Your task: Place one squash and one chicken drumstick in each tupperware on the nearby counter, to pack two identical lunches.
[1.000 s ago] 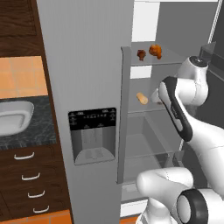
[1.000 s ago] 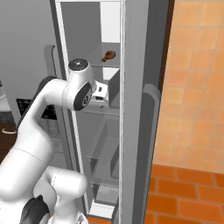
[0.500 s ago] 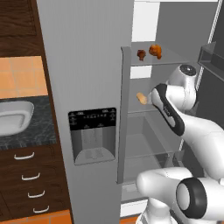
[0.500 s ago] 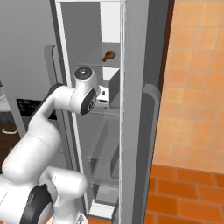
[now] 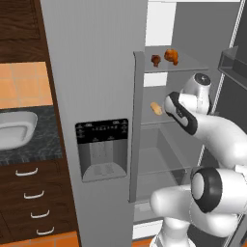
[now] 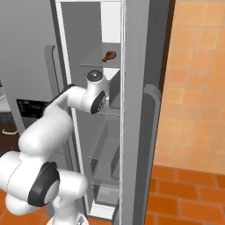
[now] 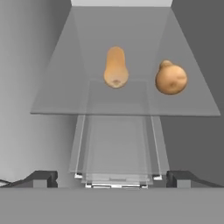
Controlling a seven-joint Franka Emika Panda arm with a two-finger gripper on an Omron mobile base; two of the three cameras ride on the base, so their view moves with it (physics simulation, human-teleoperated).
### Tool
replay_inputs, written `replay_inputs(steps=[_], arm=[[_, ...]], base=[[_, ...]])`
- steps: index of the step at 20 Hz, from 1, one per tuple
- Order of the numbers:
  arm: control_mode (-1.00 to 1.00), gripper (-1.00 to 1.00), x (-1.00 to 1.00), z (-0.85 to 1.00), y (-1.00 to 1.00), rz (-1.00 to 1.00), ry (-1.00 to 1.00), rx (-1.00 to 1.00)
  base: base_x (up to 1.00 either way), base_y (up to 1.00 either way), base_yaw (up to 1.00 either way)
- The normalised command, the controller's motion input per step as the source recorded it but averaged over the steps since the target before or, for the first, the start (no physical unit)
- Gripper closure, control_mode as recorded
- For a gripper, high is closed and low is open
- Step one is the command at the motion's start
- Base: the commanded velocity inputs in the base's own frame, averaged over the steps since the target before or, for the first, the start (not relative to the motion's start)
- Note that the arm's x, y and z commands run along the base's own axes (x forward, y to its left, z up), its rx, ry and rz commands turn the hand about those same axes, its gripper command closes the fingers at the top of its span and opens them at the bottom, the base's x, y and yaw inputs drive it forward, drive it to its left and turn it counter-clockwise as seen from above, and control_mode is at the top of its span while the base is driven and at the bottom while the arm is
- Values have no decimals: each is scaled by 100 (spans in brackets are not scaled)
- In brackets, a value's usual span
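Two tan-orange squashes lie on a glass fridge shelf [image 7: 52,105] ahead of my gripper [image 7: 111,178]: a longer squash [image 7: 116,68] near the middle and a rounder squash [image 7: 171,78] to its right. The gripper is open, with its dark fingertips [image 7: 41,178] short of the shelf's front edge and nothing between them. One squash [image 5: 156,108] shows just left of my hand. Two chicken drumsticks [image 5: 156,60] [image 5: 171,56] sit on the shelf above, and one drumstick [image 6: 109,56] also shows from the right. A pale tupperware [image 5: 14,128] rests on the speckled counter [image 5: 34,150] at the left.
The closed fridge door [image 5: 96,96] with its dispenser stands between the shelves and the counter. A second door [image 6: 140,110] hems the arm in on the right. Lower glass shelves [image 5: 164,164] lie below the hand. Dark drawers [image 5: 29,202] sit under the counter.
The hand has slid a little further left into the fridge toward the squash shelf, and the elbow now shows higher. The jaws stay wide.
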Motion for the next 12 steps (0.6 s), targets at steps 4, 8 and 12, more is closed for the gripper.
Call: replay_inputs(steps=[4,8,12], arm=[[-100,-100,42,-18,0,0,0,0],[-100,-100,47,-27,0,0,0,2],[-100,-100,57,-24,0,0,0,4]], base=[[0,0,0],[0,0,0],[0,0,0]])
